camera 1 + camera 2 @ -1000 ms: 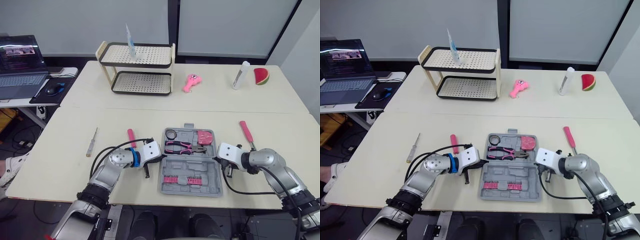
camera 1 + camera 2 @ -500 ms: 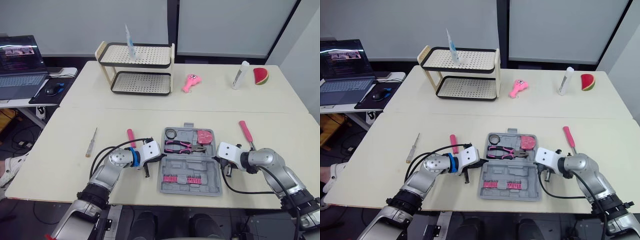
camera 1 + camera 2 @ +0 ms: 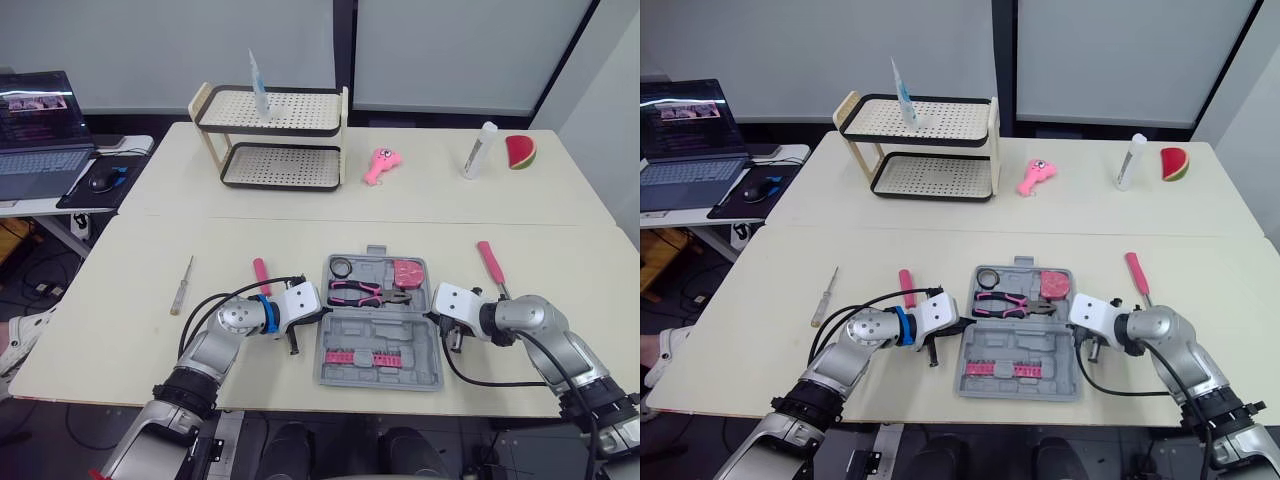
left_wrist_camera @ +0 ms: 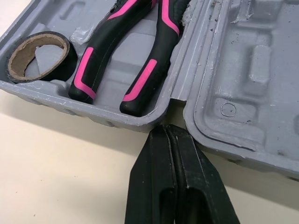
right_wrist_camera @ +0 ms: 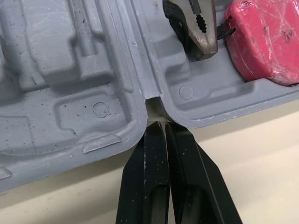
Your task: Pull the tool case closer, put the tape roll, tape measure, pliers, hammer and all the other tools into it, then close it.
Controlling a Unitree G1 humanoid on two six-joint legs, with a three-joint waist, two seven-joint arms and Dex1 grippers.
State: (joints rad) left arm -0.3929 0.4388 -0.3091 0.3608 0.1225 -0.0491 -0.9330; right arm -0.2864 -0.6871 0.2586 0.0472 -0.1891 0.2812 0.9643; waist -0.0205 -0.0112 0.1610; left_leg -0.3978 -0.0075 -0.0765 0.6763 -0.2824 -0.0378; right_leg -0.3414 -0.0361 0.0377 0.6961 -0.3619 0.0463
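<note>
Tabletop (image 3: 120, 300) much as a second ago; case (image 3: 385, 335) lies open near the front edge with pliers (image 3: 365, 292) and tape roll (image 3: 343, 267) inside; left hand (image 4: 167, 128) and right hand (image 5: 161, 125) stay pinched shut at its hinge ends; pulling seems about done; screwdriver (image 3: 182, 284) still outside.

We see bright, even light falling from above on the pale table (image 3: 120, 290), with soft, short shadows beneath the rack (image 3: 283, 166) and along the edges of the tool case (image 3: 385, 328). In the wrist views we find its grey plastic faintly glossy.
</note>
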